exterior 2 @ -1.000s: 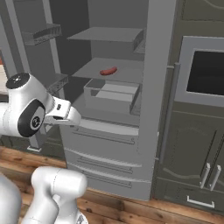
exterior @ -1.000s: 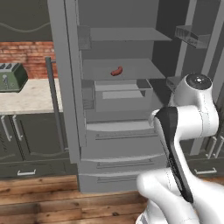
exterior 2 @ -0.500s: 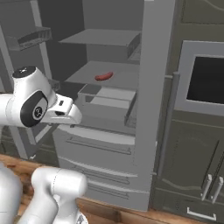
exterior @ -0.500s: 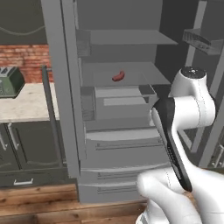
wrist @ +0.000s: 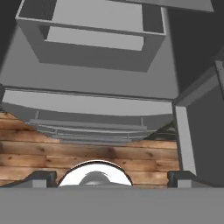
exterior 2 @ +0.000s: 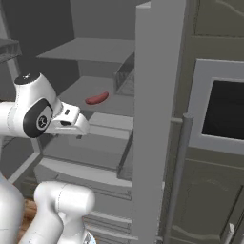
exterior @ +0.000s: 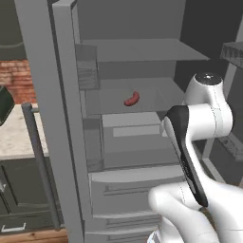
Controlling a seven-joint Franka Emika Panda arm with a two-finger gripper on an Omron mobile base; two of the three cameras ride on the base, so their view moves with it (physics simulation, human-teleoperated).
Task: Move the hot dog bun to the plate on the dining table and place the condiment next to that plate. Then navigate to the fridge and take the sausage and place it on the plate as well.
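I am still rolling closer to the tall grey open fridge [exterior: 142, 156], wooden plank floor [wrist: 87, 151] below, a brick wall and pale surface [exterior: 14, 137] off to my left. The small red curved sausage [exterior: 132, 98] lies alone on a middle grey fridge shelf [exterior 2: 90, 93], above a drawer box. I judge it light, soft and a bit slippery; I would pinch it across its middle, gently. My fingers [wrist: 109, 178] stand wide apart, empty, pointing down at the floor.
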